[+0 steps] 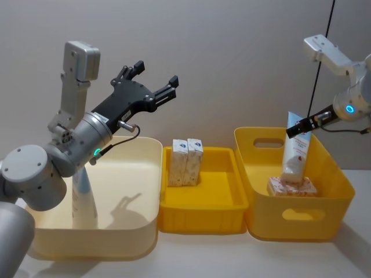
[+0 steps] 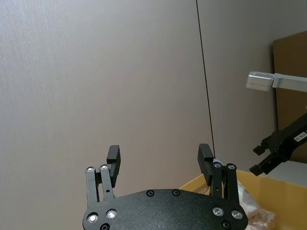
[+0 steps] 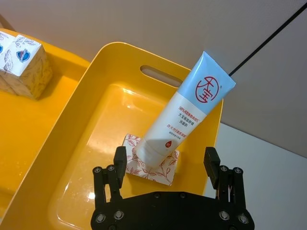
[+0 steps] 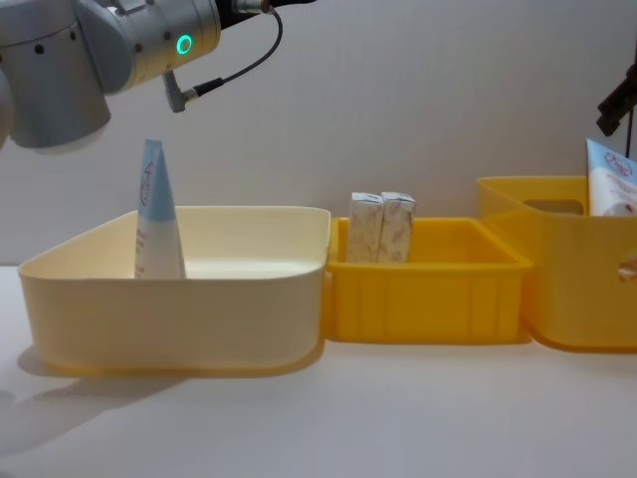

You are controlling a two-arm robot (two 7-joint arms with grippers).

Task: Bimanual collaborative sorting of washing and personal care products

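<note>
On the tabletop point(image 1: 359, 255) we see three bins in a row: a cream bin point(image 1: 139, 231) on the left, a low yellow tray point(image 1: 203, 217) in the middle, and a deep yellow bin point(image 1: 324, 174) on the right. From the head we see our left hand point(image 1: 149, 79) raised above the cream bin, fingers spread and empty, and our right hand point(image 1: 294, 129) high over the deep bin, beside the top of a tube point(image 1: 295, 153). Our right wrist view gives what the head cannot: the right hand point(image 3: 165, 155) is open, its fingers on either side of the tube point(image 3: 187, 120) without touching it. That tube stands cap down on a flat carton point(image 3: 151, 165) on the bin floor, its long axis tilted, crimped end up toward the handle slot. From the chest we see a second tube point(image 4: 156, 214) upright in the cream bin, cap down, narrowing upward. Two cartons point(image 1: 185, 161) stand side by side, touching, at the back of the tray.
</note>
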